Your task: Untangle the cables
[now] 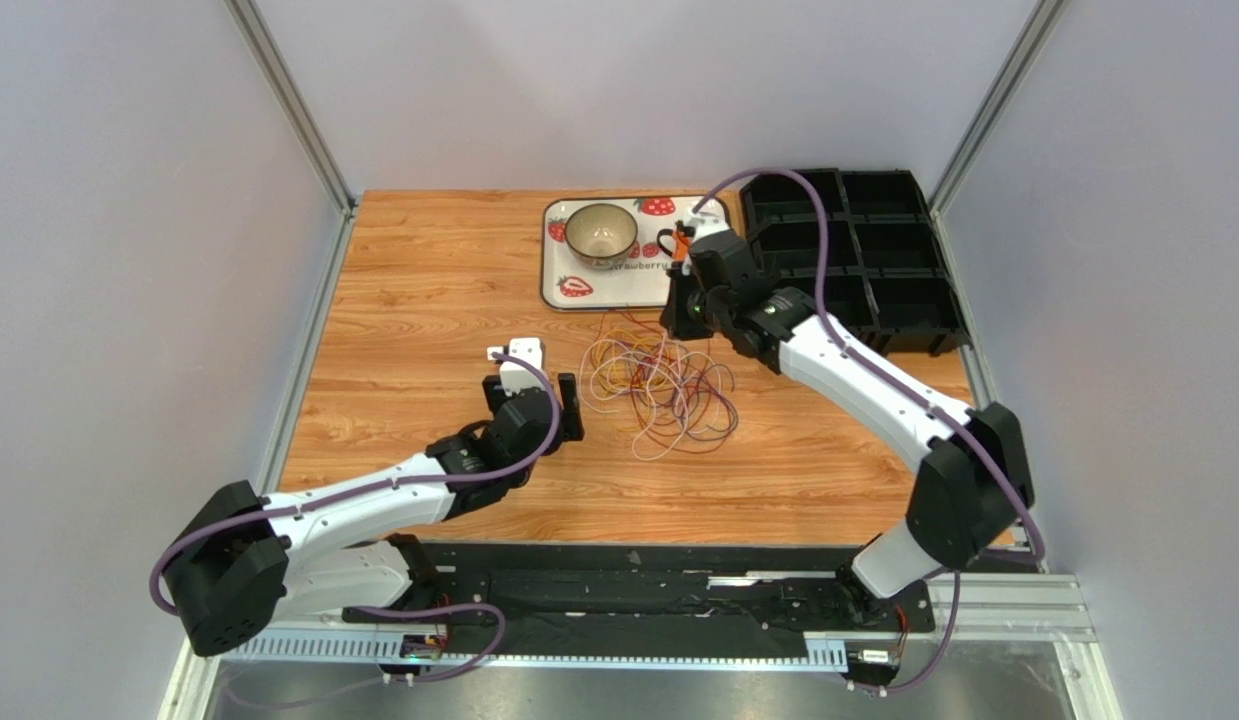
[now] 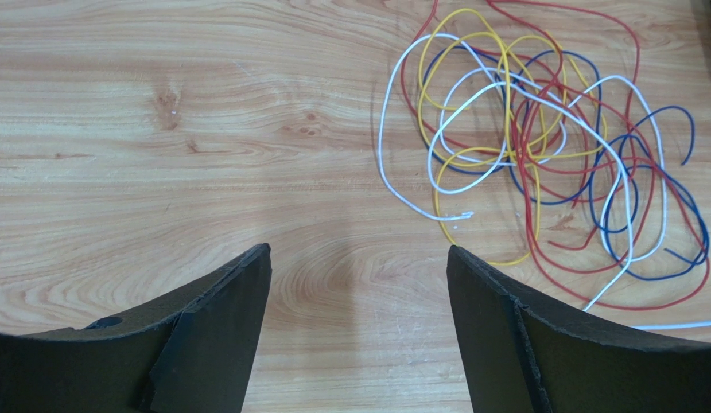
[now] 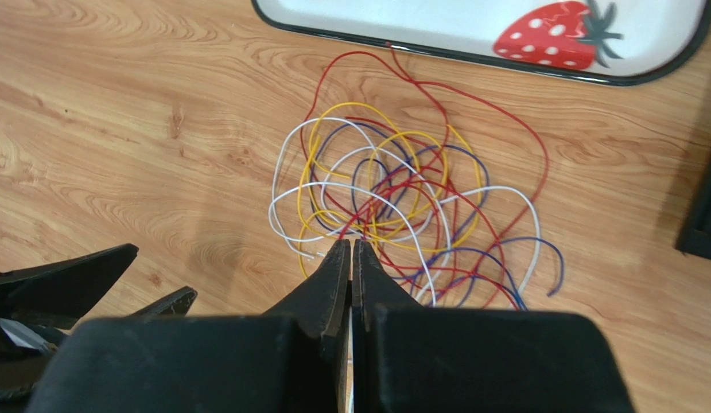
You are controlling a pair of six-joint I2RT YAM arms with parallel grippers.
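Centre of light wooden tabletop [image 1: 415,285]: loose tangle of thin red, yellow, white and blue cables [image 1: 663,383], lying flat. Left pincer [image 2: 359,258] low, near tangle's left side, jaws wide apart, empty. Right pincer [image 3: 351,245] over tangle's far edge, fingers pressed together; cannot tell whether a strand is caught.

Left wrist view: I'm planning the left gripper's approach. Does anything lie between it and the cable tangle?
Nothing visible: only bare tabletop separates the open left gripper from the cable tangle ahead to its right.
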